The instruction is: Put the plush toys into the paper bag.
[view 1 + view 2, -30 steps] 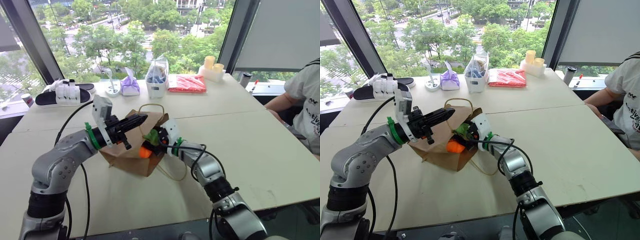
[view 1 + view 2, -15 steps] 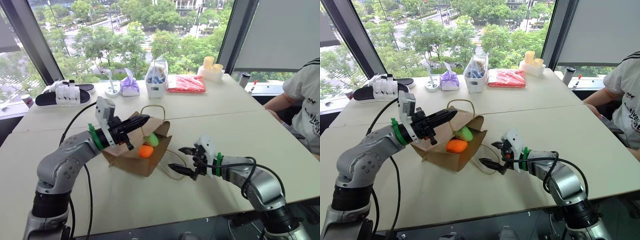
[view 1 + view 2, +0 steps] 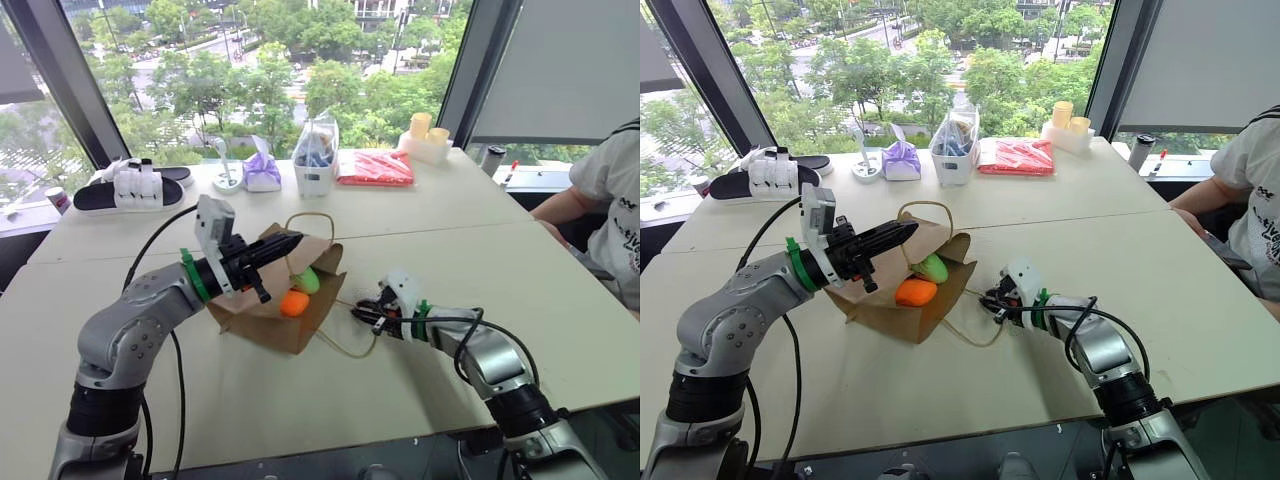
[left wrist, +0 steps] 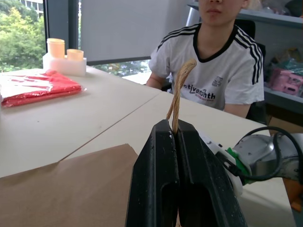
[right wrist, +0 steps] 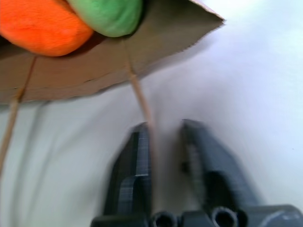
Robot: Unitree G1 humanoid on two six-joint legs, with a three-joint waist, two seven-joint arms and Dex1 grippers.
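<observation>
The brown paper bag (image 3: 252,306) lies on its side on the table, mouth toward my right arm. My left gripper (image 3: 290,243) is shut on the bag's upper cord handle (image 4: 180,85) and holds it up. The green plush toy (image 3: 307,281) and the orange plush toy (image 3: 293,303) sit side by side just inside the mouth. My right gripper (image 3: 360,313) rests low over the table, a short way from the mouth, partly open and holding nothing. In the right wrist view the lower cord (image 5: 137,90) runs along one of its fingers (image 5: 137,156), with both toys (image 5: 45,23) beyond.
A seated person (image 3: 610,190) is at the table's right edge. Along the far edge stand slippers (image 3: 130,186), a purple pouch (image 3: 262,173), a clear bag (image 3: 315,155), a red packet (image 3: 374,167) and yellow cups (image 3: 425,135). The lower handle loop (image 3: 350,348) lies on the table.
My right gripper let go of the green toy inside the bag, drew back out to the right and began to close. My left gripper kept its hold on the handle.
</observation>
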